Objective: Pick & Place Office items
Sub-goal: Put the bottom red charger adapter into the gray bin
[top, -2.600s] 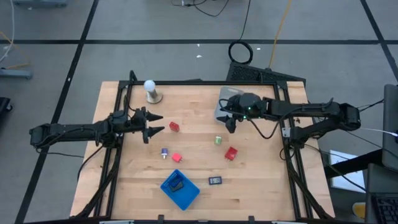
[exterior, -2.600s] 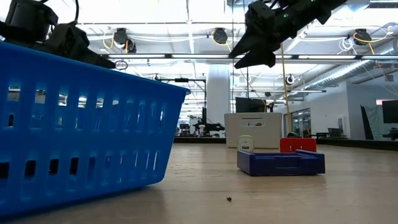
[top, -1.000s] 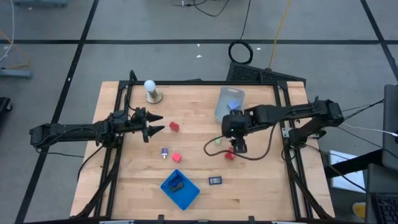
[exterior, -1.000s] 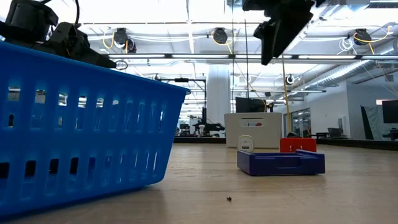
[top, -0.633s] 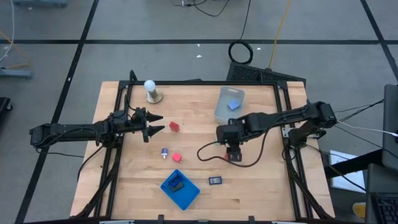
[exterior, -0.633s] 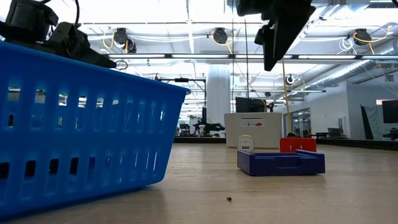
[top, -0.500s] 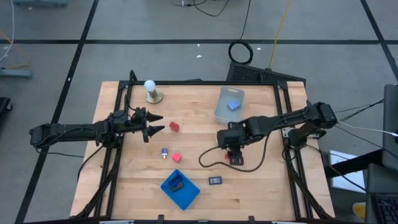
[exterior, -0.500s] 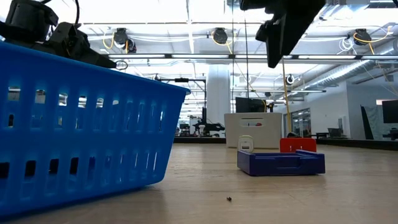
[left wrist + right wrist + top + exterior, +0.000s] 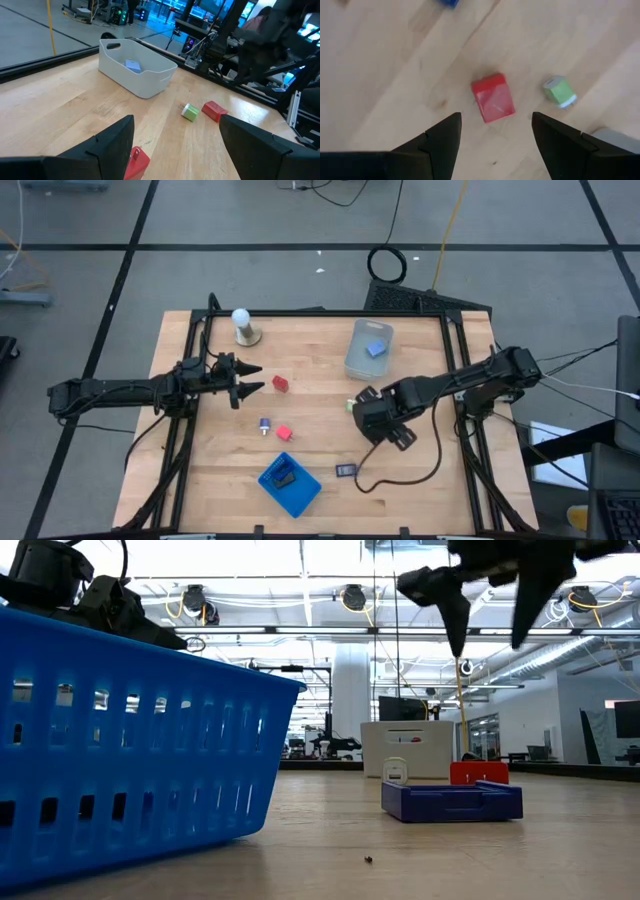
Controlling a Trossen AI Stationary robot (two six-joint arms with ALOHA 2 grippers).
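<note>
- right wrist view: right gripper (image 9: 492, 132) hangs over a red block (image 9: 493, 98), fingers apart and empty, the block between them but off square to the finger line.
- judgement: to do the pick well, turn the wrist so the pads meet two flat opposite faces, centre over the block, then drop straight down. a skewed close would likely spin or squirt the block across the smooth wood.
- green piece (image 9: 559, 91) lies just beside the block; keep the outer finger clear of it, as it looks free to slide.
- red block: glossy, hard-looking, squared edges. the green piece is boxy with a pale end.
- table (image 9: 310, 370) is pale wood with visible grain.
- high view: light-grey plastic bin (image 9: 368, 349), rounded corners, holds a blue piece; the likely drop spot, near the right arm.
- farther off, the left gripper (image 9: 249, 379) waits near the table's left edge, fingers apart, empty, another red block (image 9: 280, 383) just beyond it.
</note>
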